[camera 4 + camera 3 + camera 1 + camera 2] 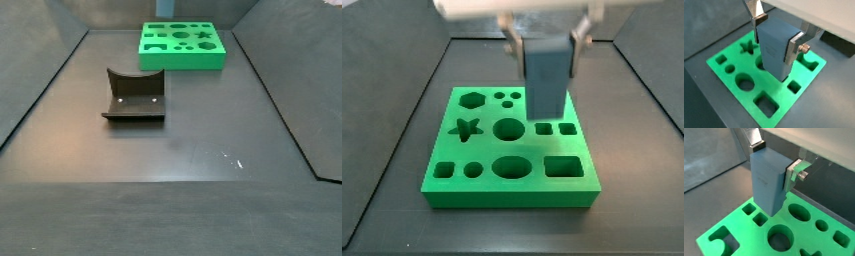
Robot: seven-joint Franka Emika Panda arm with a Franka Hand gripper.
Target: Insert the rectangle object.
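My gripper point(776, 32) is shut on the rectangle object point(774, 47), a tall plain blue-grey block held upright by its upper end between the silver fingers point(793, 46). Both wrist views show it, the block point(767, 178) hanging from the gripper point(774, 159) over the green board point(744, 235). In a side view the gripper point(545, 42) holds the block point(549, 78) over the back right part of the board point(509, 192). Its lower end is above the board's top face and hides what lies under it. They do not touch.
The board point(731, 52) has star, hexagon, round and square holes. In a side view it point(183, 60) sits at the far end of the dark floor, with the dark fixture point(134, 97) standing nearer the camera. The gripper is out of that view.
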